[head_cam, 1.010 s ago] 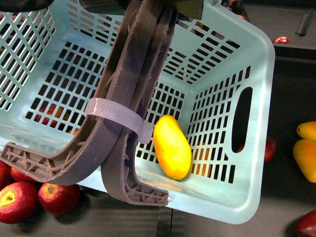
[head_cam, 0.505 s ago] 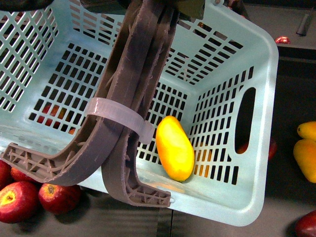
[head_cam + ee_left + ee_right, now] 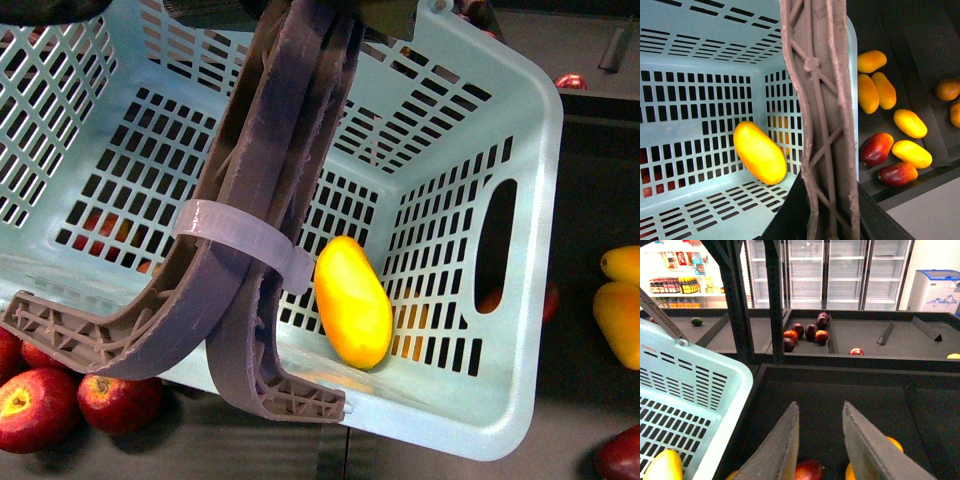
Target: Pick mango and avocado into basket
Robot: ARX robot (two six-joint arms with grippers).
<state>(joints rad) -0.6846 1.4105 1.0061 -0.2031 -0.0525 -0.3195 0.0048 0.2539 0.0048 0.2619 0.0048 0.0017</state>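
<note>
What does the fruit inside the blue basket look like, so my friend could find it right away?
Find the big light teal basket with the brown handles. Down in one corner, against its slotted walls, lies the mango. It is a smooth, bright yellow long oval and the only fruit inside; the red apples and the other yellow fruits all lie outside the basket.

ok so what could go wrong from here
1. The bright yellow oval mango lies loose in a corner of the light teal slotted plastic basket; a swing could roll it about.
2. The open right gripper hangs over red fruit and orange fruit, while the only dark green fruit, likely the avocado, sits far off on a back shelf: wrong pick or long reach.
</note>
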